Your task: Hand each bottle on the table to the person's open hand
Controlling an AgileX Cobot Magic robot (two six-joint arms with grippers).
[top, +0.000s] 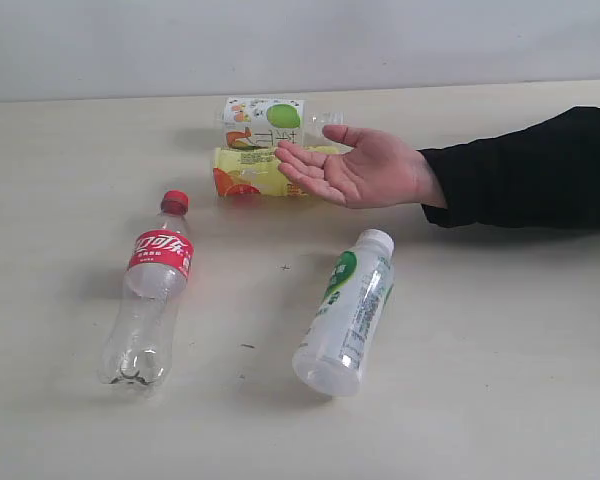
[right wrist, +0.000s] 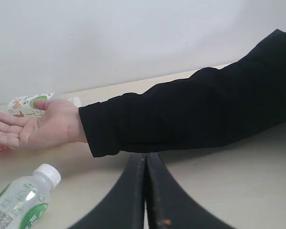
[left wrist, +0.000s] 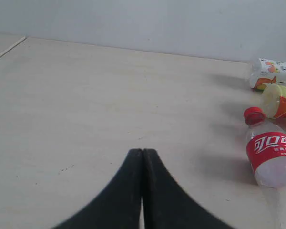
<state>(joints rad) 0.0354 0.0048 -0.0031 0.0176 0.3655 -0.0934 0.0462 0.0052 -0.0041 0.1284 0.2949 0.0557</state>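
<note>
Four bottles lie on the table (top: 480, 400). The clear red-label cola bottle (top: 150, 290) (left wrist: 269, 152) is front left, the white green-label bottle (top: 348, 310) (right wrist: 19, 202) front middle. The yellow-label bottle (top: 255, 172) (left wrist: 279, 101) and the white-label green-apple bottle (top: 270, 122) (left wrist: 271, 74) (right wrist: 31, 102) lie at the back. The person's open hand (top: 355, 168) (right wrist: 35, 129), palm up on a black sleeve (top: 530, 170), hovers just right of the back bottles. Neither gripper shows in the exterior view. My left gripper (left wrist: 142, 151) is shut and empty, left of the cola. My right gripper (right wrist: 146, 156) is shut and empty, below the sleeve.
A pale wall (top: 300, 40) rises behind the table's far edge. The person's black-sleeved forearm (right wrist: 190, 112) stretches across the right side of the table, above its surface. A few dark specks (top: 285, 267) dot the tabletop between the front bottles.
</note>
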